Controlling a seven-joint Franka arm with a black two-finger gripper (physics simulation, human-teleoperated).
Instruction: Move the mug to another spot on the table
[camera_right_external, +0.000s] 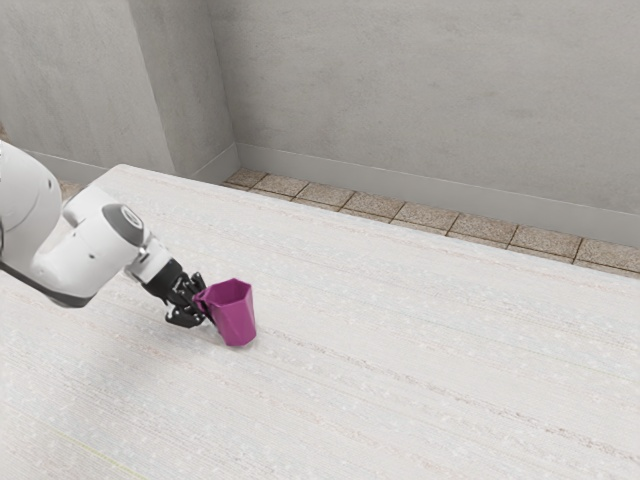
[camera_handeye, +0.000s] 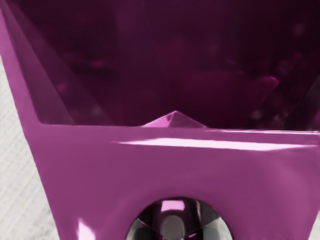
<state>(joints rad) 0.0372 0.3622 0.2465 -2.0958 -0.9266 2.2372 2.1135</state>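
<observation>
A magenta faceted mug (camera_right_external: 233, 312) sits on the white table (camera_right_external: 430, 340), toward the exterior view's left, leaning slightly with its mouth up. My black gripper (camera_right_external: 200, 302) comes in low from the exterior view's left and is shut on the mug's near side at the rim. In the wrist view the mug (camera_handeye: 165, 165) is right under my hand. Its dark inside lies beyond the near wall, and a round opening in the handle (camera_handeye: 175, 222) shows closest to the hand.
The table stretches wide toward the exterior view's right and toward the front. Its far edge meets a strip of brown floor tiles (camera_right_external: 450, 222) below a grey wall (camera_right_external: 430, 90). My white arm (camera_right_external: 70, 250) hangs over the table's left part.
</observation>
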